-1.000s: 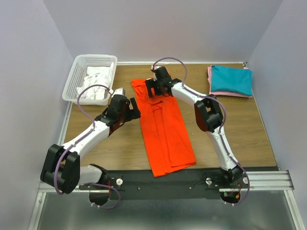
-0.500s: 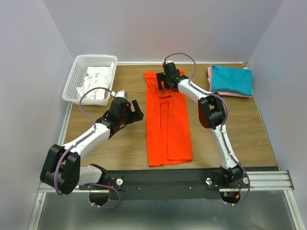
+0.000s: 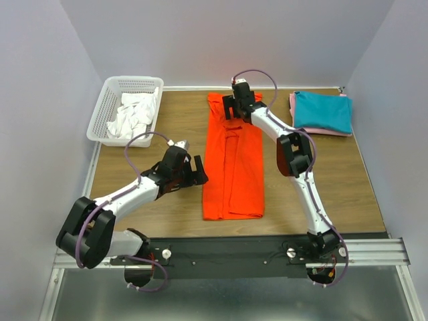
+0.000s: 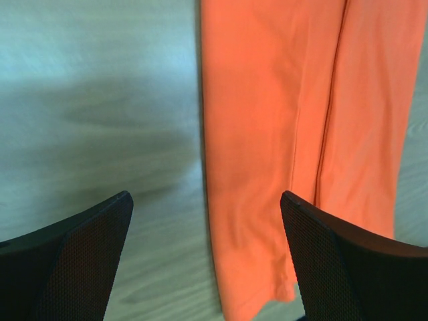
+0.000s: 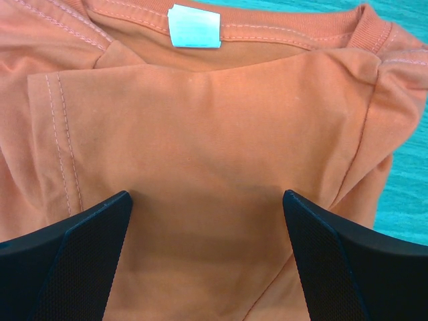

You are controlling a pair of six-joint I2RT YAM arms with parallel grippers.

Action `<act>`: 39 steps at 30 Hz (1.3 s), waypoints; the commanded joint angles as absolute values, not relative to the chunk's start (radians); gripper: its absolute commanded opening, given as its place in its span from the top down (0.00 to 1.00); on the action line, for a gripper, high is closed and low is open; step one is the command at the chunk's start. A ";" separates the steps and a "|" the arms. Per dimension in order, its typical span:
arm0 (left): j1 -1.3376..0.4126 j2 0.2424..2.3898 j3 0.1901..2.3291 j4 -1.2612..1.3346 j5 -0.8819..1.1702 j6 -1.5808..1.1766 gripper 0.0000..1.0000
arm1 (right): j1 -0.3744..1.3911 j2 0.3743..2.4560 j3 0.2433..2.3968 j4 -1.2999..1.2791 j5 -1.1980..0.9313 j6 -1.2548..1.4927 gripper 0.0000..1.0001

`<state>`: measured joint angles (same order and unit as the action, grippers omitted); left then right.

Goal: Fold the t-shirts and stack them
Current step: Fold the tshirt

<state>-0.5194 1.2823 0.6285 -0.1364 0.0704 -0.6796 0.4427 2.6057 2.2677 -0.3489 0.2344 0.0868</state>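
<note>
1. Orange shirt (image 3: 233,167) lies flat mid-counter as a long narrow strip, sides already folded in. Collar (image 5: 267,37) at the far end, hem close to the near edge.
2. Right jaws: apart, over the collar end, straddling the cloth just below the white label (image 5: 194,27). Can't tell if the tips touch the cloth; nothing is held.
3. Left jaws: apart, holding nothing, low over the shirt's left edge toward the hem end. The left wrist view shows that edge and bare counter (image 3: 334,187) between them.
4. Handling, judged: light, limp cotton with no stiffness. It will sag when lifted and probably slide easily on the smooth wood. The folded-in flaps are loose layers, so a shallow pinch could take only the top one and let the strip open up.
5. Where to hold, judged: pinch through all layers at an end, collar corners or hem corners, one per arm, and keep the strip taut while folding it across.
6. Around: teal shirt (image 3: 324,110) folded on top of a pink shirt (image 3: 293,107) at the far right corner, well apart from the orange one and likely the stack to add to.
7. White basket (image 3: 107,100) at the far left with crumpled white shirts (image 3: 130,117) inside, well apart.
8. Nothing lies on or against the orange strip. The right arm's forearm and its cable loop run close along the right side.
</note>
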 commanded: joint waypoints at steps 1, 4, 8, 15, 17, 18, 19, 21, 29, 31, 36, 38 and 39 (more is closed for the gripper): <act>-0.590 1.223 0.569 -0.219 0.101 -0.738 0.02 | 0.436 2.593 2.263 -0.400 0.184 0.048 0.00; -0.623 1.159 0.535 -0.227 0.091 -0.787 0.02 | 0.436 2.468 2.209 -0.400 0.105 0.048 0.00; -0.633 1.056 0.479 -0.221 0.078 -0.833 0.02 | 0.437 2.291 2.072 -0.402 -0.047 0.109 0.00; -0.637 0.901 0.422 -0.245 -0.023 -0.919 0.02 | 0.573 1.880 1.471 -0.379 -0.097 0.328 0.00; -0.635 0.882 0.425 -0.253 -0.054 -0.920 0.02 | 0.682 1.776 1.337 -0.362 -0.051 0.402 0.00; -0.635 0.881 0.433 -0.262 -0.064 -0.919 0.02 | 0.719 1.747 1.286 -0.359 -0.032 0.467 0.00; -0.634 0.881 0.437 -0.270 -0.072 -0.914 0.02 | 0.789 1.718 1.193 -0.350 -0.005 0.503 0.00; -0.632 0.882 0.452 -0.282 -0.103 -0.908 0.02 | 0.837 1.651 1.073 -0.350 0.043 0.628 0.01; -0.632 0.873 0.416 -0.249 -0.115 -0.905 0.02 | 1.046 1.568 0.893 -0.260 0.006 0.801 0.20; -0.632 0.876 0.405 -0.241 -0.106 -0.907 0.02 | 1.058 1.572 0.885 -0.259 0.012 0.813 0.23; -0.630 0.874 0.385 -0.224 -0.091 -0.902 0.02 | 1.069 1.566 0.890 -0.253 0.031 0.825 0.34; -0.632 0.870 0.382 -0.224 -0.089 -0.899 0.02 | 1.078 1.580 0.894 -0.253 0.035 0.828 0.39; -0.632 0.870 0.380 -0.224 -0.087 -0.899 0.02 | 1.084 1.583 0.896 -0.253 0.043 0.828 0.39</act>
<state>-0.6323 0.8856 0.3931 -0.2466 -0.0769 -0.8989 1.0615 1.5875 0.8928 -0.2790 -0.0013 0.7933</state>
